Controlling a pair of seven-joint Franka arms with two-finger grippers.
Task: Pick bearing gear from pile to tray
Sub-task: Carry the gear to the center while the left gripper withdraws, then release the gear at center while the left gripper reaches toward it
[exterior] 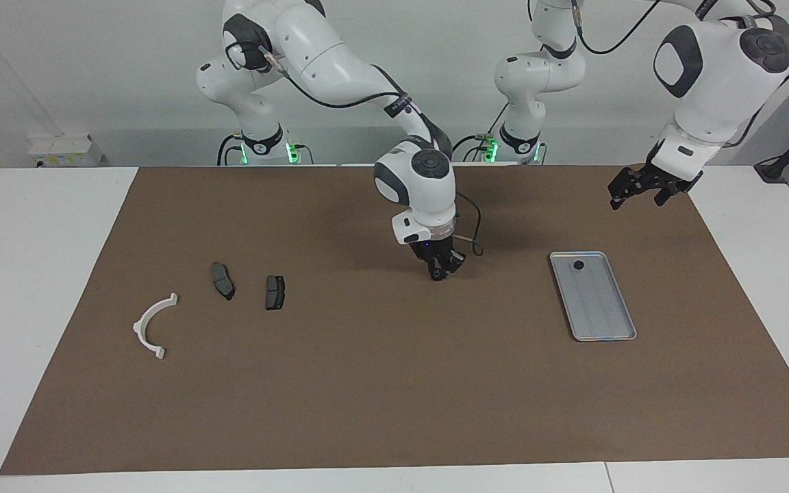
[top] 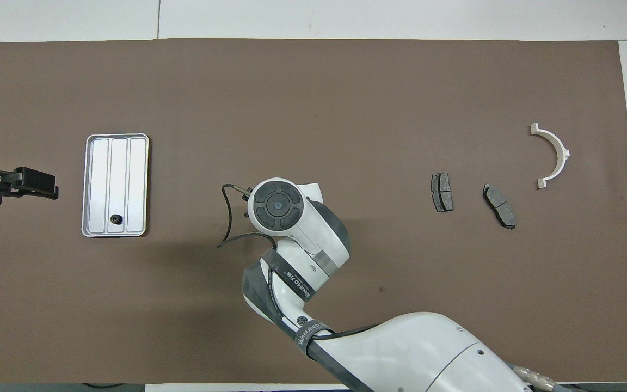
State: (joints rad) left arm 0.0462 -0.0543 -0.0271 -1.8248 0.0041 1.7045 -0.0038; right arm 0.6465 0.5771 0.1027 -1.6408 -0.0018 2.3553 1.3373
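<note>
Small black round bearing gear (exterior: 578, 265) sits in the ribbed silver-grey metal tray (exterior: 607, 322), so my left gripper (exterior: 643, 188) hangs spread wide, empty, over the mat. My right gripper (exterior: 440, 268) is low mid-table, fingertips open or closed: can't tell (contents: can't tell).

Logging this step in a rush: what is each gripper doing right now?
Left gripper: open, empty, raised over the mat near the tray.
Right gripper: low over mid-mat, fingers cannot be told.
</note>
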